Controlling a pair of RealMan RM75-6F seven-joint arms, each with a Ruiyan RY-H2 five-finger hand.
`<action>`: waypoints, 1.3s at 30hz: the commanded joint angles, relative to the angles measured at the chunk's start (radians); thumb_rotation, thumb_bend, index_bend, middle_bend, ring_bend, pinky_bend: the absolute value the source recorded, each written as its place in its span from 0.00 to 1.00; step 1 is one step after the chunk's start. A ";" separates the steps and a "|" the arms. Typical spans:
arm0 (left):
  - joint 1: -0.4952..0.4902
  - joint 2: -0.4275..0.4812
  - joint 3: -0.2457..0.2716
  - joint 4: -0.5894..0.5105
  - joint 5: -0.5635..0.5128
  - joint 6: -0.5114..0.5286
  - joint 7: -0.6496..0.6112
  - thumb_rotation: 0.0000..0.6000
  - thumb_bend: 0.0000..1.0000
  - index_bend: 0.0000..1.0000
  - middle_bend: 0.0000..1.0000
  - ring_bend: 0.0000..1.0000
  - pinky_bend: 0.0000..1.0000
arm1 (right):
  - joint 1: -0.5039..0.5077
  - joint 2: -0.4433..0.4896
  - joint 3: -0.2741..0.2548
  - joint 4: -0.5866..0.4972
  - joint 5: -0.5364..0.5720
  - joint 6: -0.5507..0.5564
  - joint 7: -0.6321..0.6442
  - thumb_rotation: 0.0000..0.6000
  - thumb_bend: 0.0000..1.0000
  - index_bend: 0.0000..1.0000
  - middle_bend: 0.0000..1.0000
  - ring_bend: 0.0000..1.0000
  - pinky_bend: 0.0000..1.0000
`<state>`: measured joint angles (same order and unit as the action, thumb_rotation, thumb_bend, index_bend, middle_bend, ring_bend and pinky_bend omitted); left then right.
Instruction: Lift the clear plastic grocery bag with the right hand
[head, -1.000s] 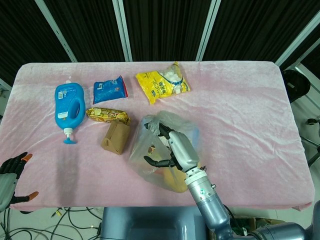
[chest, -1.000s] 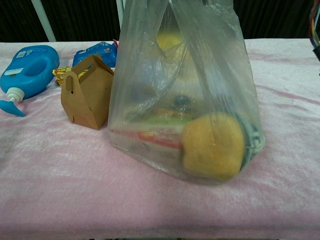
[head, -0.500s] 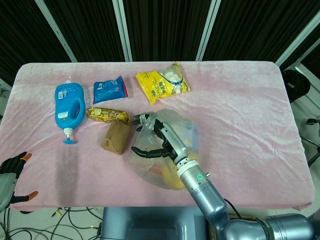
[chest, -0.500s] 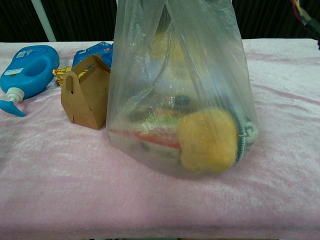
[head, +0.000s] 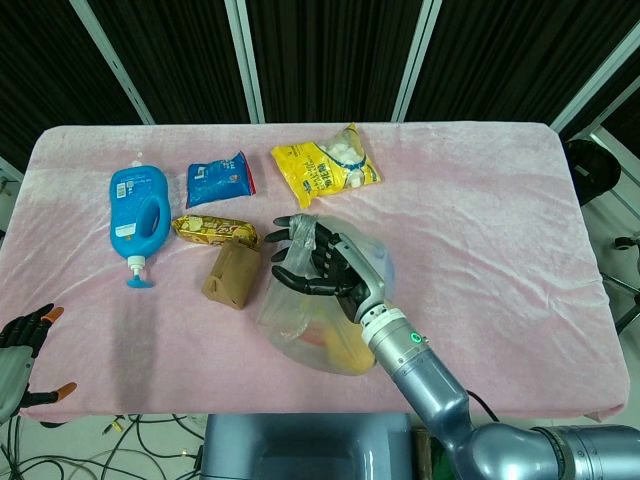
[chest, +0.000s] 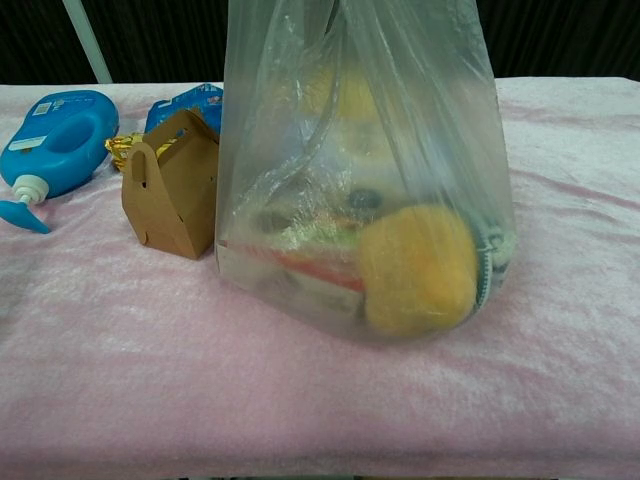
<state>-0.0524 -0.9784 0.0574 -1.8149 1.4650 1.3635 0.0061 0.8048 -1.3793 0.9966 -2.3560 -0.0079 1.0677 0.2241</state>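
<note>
While right hand (head: 318, 265) grips it, crinkled clear bag (chest: 365, 180) bulges.

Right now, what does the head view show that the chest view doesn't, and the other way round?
Only the head view shows the right robot hand gripping the gathered top of the clear plastic bag, the left robot hand over the table's near-left edge, and the yellow snack bag farther back. Only the chest view shows the bag's contents from the side: a round yellow item low against the plastic. Both show the bag, the brown paper box, the blue detergent bottle and the pink tablecloth.
</note>
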 joint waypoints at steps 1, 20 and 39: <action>0.000 0.000 0.000 0.000 0.000 0.000 0.000 1.00 0.00 0.00 0.00 0.00 0.00 | 0.016 0.044 0.053 0.000 0.108 -0.003 0.075 1.00 0.19 0.30 0.34 0.41 0.52; -0.001 0.001 -0.002 0.000 -0.005 -0.002 -0.006 1.00 0.00 0.00 0.00 0.00 0.00 | 0.067 0.199 0.068 0.074 0.416 -0.219 0.207 1.00 0.28 0.67 0.72 0.79 0.88; 0.003 0.004 -0.002 0.000 -0.006 0.002 -0.011 1.00 0.00 0.00 0.00 0.00 0.00 | 0.122 0.304 0.037 0.155 0.409 -0.258 0.244 1.00 0.71 0.97 1.00 1.00 1.00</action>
<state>-0.0498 -0.9748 0.0552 -1.8146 1.4593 1.3652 -0.0049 0.9118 -1.0842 1.0315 -2.2098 0.3978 0.8150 0.4696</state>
